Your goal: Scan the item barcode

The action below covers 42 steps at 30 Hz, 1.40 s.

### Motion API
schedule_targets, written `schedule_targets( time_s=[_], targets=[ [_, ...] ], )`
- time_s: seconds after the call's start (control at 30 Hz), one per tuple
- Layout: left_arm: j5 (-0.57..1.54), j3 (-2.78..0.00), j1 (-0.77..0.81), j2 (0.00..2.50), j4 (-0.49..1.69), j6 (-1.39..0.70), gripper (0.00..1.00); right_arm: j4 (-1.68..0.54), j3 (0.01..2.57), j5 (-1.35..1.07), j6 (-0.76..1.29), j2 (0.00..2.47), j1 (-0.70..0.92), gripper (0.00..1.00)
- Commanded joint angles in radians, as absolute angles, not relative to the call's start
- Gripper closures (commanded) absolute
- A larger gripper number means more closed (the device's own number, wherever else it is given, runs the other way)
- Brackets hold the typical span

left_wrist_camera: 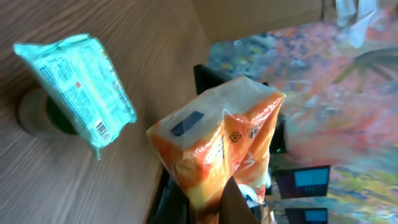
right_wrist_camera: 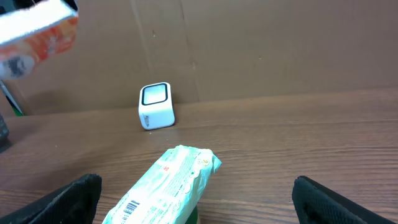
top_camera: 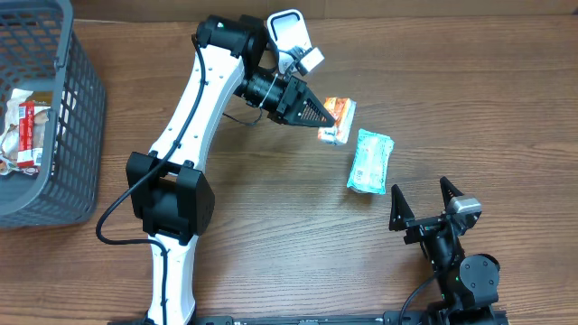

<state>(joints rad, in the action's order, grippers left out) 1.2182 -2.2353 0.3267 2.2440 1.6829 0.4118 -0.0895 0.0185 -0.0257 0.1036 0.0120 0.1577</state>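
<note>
The orange packet (top_camera: 339,117) is clamped in the left gripper (top_camera: 323,115), held above the surface's middle. A teal packet (top_camera: 371,161) lies just beside it. The white scanner (top_camera: 287,30) sits at the far edge, and a basket (top_camera: 77,126) at the far-left corner. The right gripper (top_camera: 420,188) gapes wide and empty near the near-right corner.

Grey mesh basket (top_camera: 79,108), at the table's left edge in the overhead view, serves as landmark. Inside it, against its left wall, lie red-and-white packets (top_camera: 23,131). Well to the basket's right, a teal packet (top_camera: 371,161) lies tilted over a small round object on the wood-grain table (top_camera: 298,262), its barcode near one end (left_wrist_camera: 102,129). A cardboard wall (right_wrist_camera: 280,43) stands behind the table.
</note>
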Motion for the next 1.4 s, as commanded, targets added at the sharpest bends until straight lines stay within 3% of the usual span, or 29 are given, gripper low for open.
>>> schedule_targets(
  time_s=[0.0, 0.17, 0.43, 0.67, 0.83, 1.13, 1.37],
  targets=[
    [1.022, -2.257, 0.328, 2.211, 1.689, 0.373, 0.96, -0.083, 0.008, -0.021, 0.097, 0.003, 0.155, 0.00],
    [0.710, -2.257, 0.330, 2.211, 1.673, 0.150, 0.96, -0.083, 0.008, -0.021, 0.097, 0.003, 0.155, 0.00],
    [-0.064, -2.253, 0.402, 2.211, 1.650, -0.392, 0.96, -0.083, 0.008, -0.021, 0.097, 0.003, 0.155, 0.00],
    [-0.414, -2.183, 0.556, 2.212, 1.653, -0.630, 0.96, -0.083, 0.008, -0.021, 0.097, 0.003, 0.155, 0.00],
    [-0.490, -2.068, 0.642, 2.212, 1.626, -0.765, 0.96, -0.083, 0.008, -0.021, 0.097, 0.003, 0.155, 0.00],
    [-0.575, -1.828, 0.694, 2.212, 1.448, -0.794, 0.96, -0.083, 0.008, -0.021, 0.097, 0.003, 0.155, 0.00],
    [-0.580, -1.794, 0.695, 2.212, 1.397, -0.793, 0.96, -0.083, 0.008, -0.021, 0.097, 0.003, 0.155, 0.00]
  ],
)
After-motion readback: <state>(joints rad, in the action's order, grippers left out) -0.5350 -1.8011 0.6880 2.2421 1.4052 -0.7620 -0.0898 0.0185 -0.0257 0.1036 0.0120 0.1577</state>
